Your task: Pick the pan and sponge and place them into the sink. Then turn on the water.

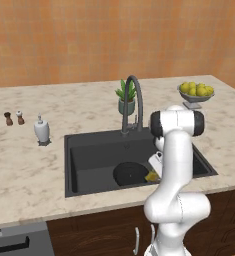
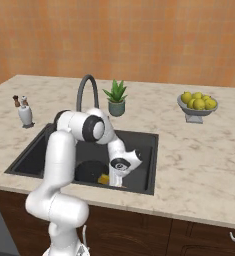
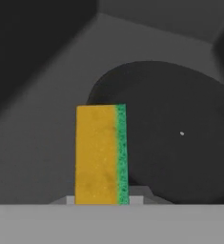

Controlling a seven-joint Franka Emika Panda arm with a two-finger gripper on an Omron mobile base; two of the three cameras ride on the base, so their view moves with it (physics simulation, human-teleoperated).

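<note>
Orange-brown tiled wall runs behind a long counter of pale marbled stone [image 1: 29, 175], with dark wood cabinet fronts below it. Set into the counter is the large rectangular dark-grey sink [image 1: 89, 150], and at its back edge stands the tall dark-grey gooseneck faucet [image 1: 132, 102] with its high arched spout. I see no water running from it.

On the basin floor lies the round, shallow black frying pan [image 1: 130, 173]. Just beside it, toward the front right of the basin in the left base view, is the small yellow rectangular sponge [image 1: 151, 176], which has a thin green scrubbing layer along one side in the hand view [image 3: 100, 155]. There it lies in front of the pan's dark round shape [image 3: 180, 138].

The white robot arm bends down over the front edge of the counter into the basin, and its gripper [image 2: 115, 181] hangs right at the sponge. Its fingertips are not clear to me in any view, so I cannot tell how wide it is spread or whether it grasps the sponge.

Elsewhere on the counter: a white soap dispenser [image 1: 41, 130] left of the sink, two small brown and white shakers [image 1: 14, 118] further left, a small green potted plant [image 1: 126, 97] behind the faucet, and a grey bowl of yellow lemons [image 1: 196, 93] to the right.
</note>
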